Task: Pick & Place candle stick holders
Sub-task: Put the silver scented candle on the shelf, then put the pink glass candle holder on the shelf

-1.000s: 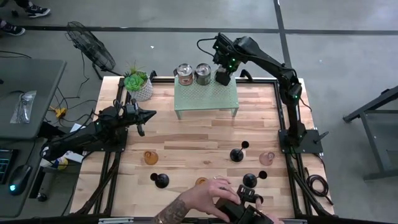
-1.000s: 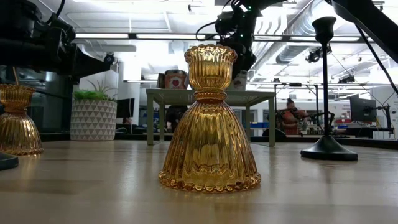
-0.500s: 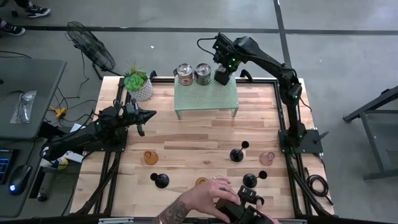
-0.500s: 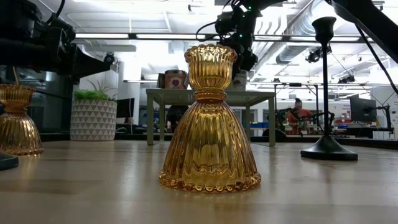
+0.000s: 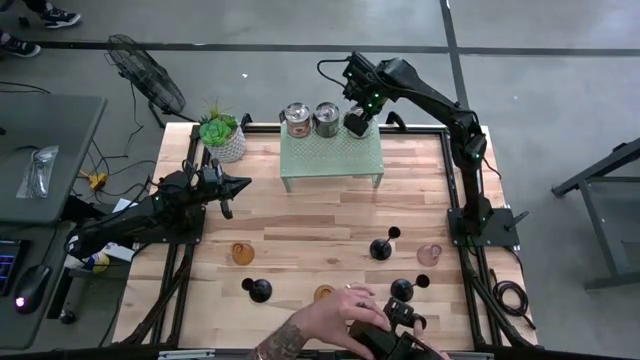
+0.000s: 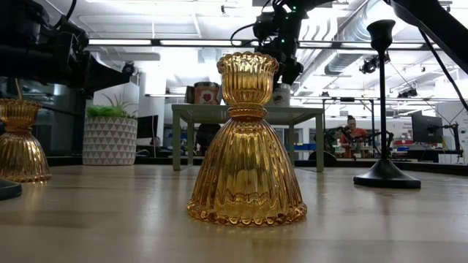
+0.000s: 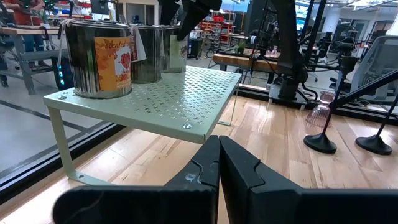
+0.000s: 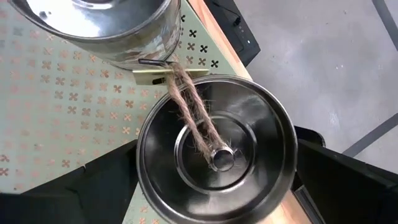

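On the pale green perforated shelf [image 5: 330,158] at the table's far edge, the right gripper [image 5: 357,118] straddles the third silver cup [image 8: 214,158], fingers spread wide and not squeezing; it looks light, rigid and slick, best pinched across its rim.

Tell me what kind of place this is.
Likely a robotics lab or workshop: bare ceiling ducts, workbenches in the room behind, a concrete floor, and another arm rig.
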